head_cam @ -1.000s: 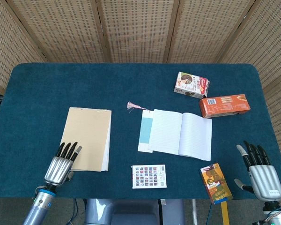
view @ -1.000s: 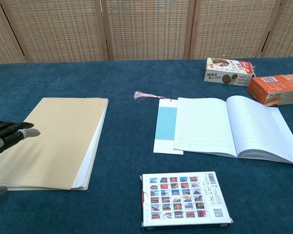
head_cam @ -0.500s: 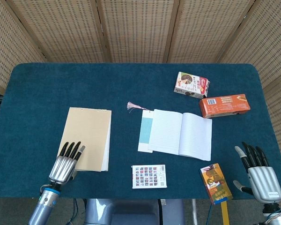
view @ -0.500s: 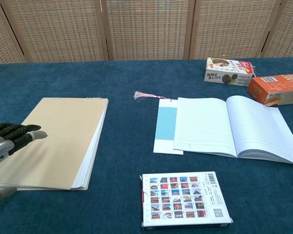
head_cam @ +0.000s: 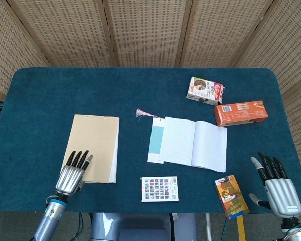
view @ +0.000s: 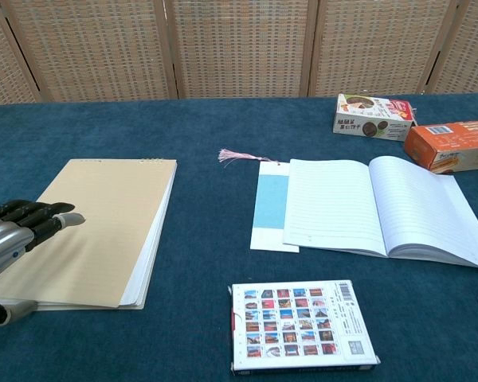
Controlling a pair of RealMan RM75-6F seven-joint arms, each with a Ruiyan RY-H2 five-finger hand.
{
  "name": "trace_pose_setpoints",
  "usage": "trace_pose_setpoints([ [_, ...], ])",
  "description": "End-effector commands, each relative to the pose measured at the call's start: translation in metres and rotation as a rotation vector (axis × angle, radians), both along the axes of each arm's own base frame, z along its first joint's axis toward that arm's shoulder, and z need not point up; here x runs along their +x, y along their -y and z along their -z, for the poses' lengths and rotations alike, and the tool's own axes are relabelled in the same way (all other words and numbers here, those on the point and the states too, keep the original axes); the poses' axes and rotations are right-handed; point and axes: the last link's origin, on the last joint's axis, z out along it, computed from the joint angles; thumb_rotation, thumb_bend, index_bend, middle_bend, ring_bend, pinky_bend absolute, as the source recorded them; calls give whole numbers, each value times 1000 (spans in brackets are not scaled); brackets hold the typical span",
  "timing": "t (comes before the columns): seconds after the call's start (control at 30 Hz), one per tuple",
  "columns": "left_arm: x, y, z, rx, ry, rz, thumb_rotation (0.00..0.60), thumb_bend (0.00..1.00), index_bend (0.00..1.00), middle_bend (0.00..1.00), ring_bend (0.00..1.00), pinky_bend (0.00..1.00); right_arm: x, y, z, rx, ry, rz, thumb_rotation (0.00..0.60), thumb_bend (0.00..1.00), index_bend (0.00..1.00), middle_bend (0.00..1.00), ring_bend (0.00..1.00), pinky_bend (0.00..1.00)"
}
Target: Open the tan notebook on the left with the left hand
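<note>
The tan notebook (head_cam: 94, 146) (view: 92, 228) lies closed on the left of the blue table, its punched binding edge at the far end. My left hand (head_cam: 72, 174) (view: 17, 236) is low over the notebook's near left corner, fingers stretched forward and apart, holding nothing. Whether it touches the cover I cannot tell. My right hand (head_cam: 276, 183) stays at the table's near right corner, fingers spread, empty; the chest view does not show it.
An open lined notebook (head_cam: 193, 143) with a blue bookmark (head_cam: 156, 139) and pink tassel lies mid-table. A picture card box (head_cam: 159, 189) sits near the front edge, a colourful snack box (head_cam: 231, 196) by my right hand, and two boxes (head_cam: 205, 91) (head_cam: 240, 113) at the far right.
My left hand has shifted rightward and slightly forward, away from the front edge, now more over the notebook's near corner. The right hand stayed practically still. The notebook stays closed.
</note>
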Motion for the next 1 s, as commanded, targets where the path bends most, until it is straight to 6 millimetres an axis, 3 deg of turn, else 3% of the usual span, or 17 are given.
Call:
trace_pose_setpoints([
  [0.03,0,0,2,0,-3,2,600,280,18,0,0,0,0,0,0,1,1,0,600,112,0,0,0,0],
  [0.5,0,-1,7,-9,-19,2,600,297,21,0,0,0,0,0,0,6,6,-1,600,113,0,0,0,0],
  [1.0,1,-6,14,0,-42,3,600,457,24,0,0,0,0,0,0,9,14,-1,600,118,0,0,0,0],
])
